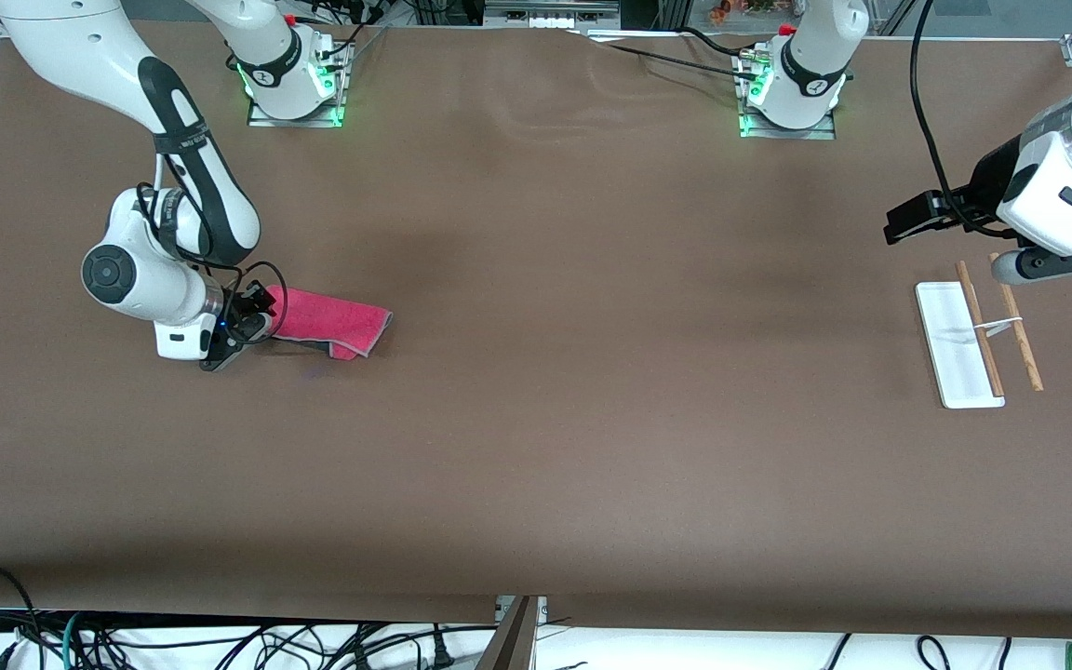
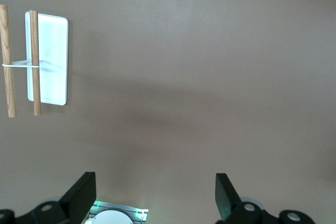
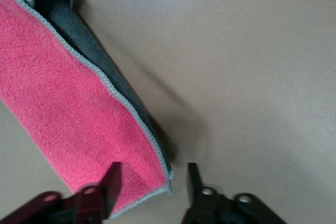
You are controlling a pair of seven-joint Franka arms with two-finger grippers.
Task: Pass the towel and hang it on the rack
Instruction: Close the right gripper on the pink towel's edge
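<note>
while the right arm bends low at its own end of the table, the right gripper [image 1: 240, 342] sits down at the surface against the end of the towel [image 1: 329, 322]. the right wrist view shows its two fingers [image 3: 111, 184] straddling one corner of the cloth – one finger over the pink pile, the other just past the grey-edged corner on the bare table [image 1: 536, 391]. the jaws are partly drawn in around that corner, but whether they actually pinch the fabric cannot be told.

the towel lies flat on the table, folded over so that pink faces up, with a thin grey hem along its edge and the dark grey back peeking out along one long side and at the curled end.

well apart from it, at the left arm's end of the table, stands the rack [image 1: 955, 342]: a flat white base with two thin wooden rods running side by side and a slim white crosspiece linking them. one rod lies over the base's edge, the other just outside it.

the left gripper [image 2: 155, 195] hangs in the air beside the rack, toward the robots' bases, its fingers spread wide with nothing between them – the arm waits. the left wrist view shows bare table below.
</note>
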